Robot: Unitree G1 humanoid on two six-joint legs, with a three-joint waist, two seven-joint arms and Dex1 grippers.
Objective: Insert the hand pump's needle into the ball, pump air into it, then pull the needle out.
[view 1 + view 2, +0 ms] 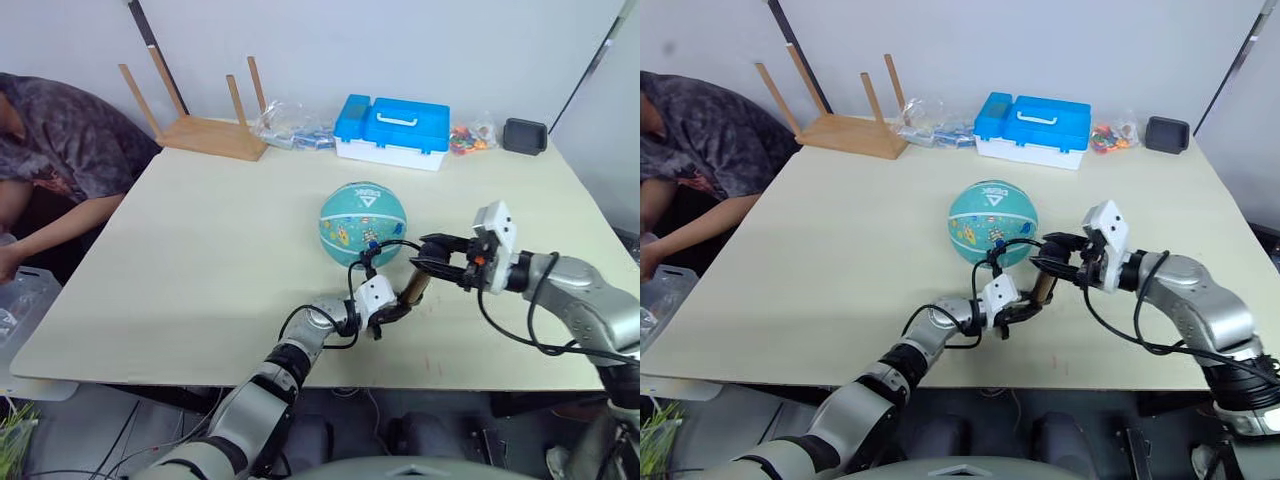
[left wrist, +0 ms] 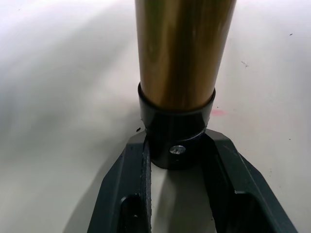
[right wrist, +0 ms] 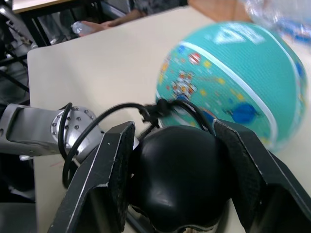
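The hand pump (image 1: 415, 287) stood tilted on the pale, smooth table (image 1: 200, 260), held at both ends. Its barrel was a glossy bronze-gold metal cylinder, round and slim, ending in a black collar with a small silver screw head. The left gripper (image 2: 176, 160) was pinched on that collar, one matte black finger (image 2: 133, 184) flat against each side, with the barrel rising straight out from between them. At the pump's other end, the right gripper (image 3: 175, 189) was clamped around the rounded, shiny black knob of the T-handle, its two broad fingers pressed against the knob's sides.

From the pump a thin black hose (image 1: 385, 246) arched up and curved over to the ball (image 1: 363, 223), which sat on the table just beyond the pump, on the far side from the robot. The ball was a teal sphere with a fine pebbled skin, white seam lines, white lettering on top and small coloured cartoon prints scattered over its face. The hose's end met the ball's near side low down; the needle itself was too small to make out there.

Well beyond the ball, along the table's far edge, stood a blue and white plastic case (image 1: 392, 130) with a handle, an overturned wooden stool (image 1: 205, 120) with legs pointing up, and a small dark tray (image 1: 524, 135). A person (image 1: 60, 150) in a patterned shirt leaned at the table's far left side.
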